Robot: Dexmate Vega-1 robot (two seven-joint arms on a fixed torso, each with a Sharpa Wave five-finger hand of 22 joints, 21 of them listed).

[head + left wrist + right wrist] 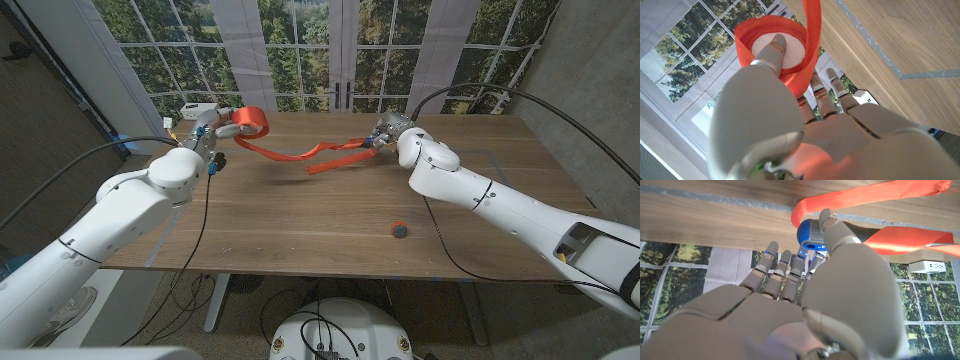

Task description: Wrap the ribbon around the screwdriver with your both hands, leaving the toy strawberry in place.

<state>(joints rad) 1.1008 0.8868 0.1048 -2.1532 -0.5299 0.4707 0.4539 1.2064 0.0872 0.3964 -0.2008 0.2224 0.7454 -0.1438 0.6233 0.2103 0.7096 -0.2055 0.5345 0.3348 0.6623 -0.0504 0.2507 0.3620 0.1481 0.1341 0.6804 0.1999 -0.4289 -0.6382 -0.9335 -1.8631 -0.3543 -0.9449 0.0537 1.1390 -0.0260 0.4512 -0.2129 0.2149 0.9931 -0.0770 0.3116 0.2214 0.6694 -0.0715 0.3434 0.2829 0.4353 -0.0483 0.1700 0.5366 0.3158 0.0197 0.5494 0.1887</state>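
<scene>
A roll of red ribbon [252, 122] is held by my left hand [207, 135] above the table's far left; in the left wrist view the fingers clasp the roll [790, 65] with the thumb on its white core. A loose ribbon strand [300, 154] runs in the air across to my right hand [388, 133] at the far middle. That hand grips the screwdriver by its blue handle [809, 234], and the ribbon [875, 197] passes around the handle. The shaft is hidden. The small toy strawberry [399, 230] lies on the table, nearer the front, right of centre.
The wooden table [300, 220] carries grey tape marks [880, 52]. A white power strip [197, 110] sits at the far left corner, close to my left hand. Windows stand behind the table's far edge.
</scene>
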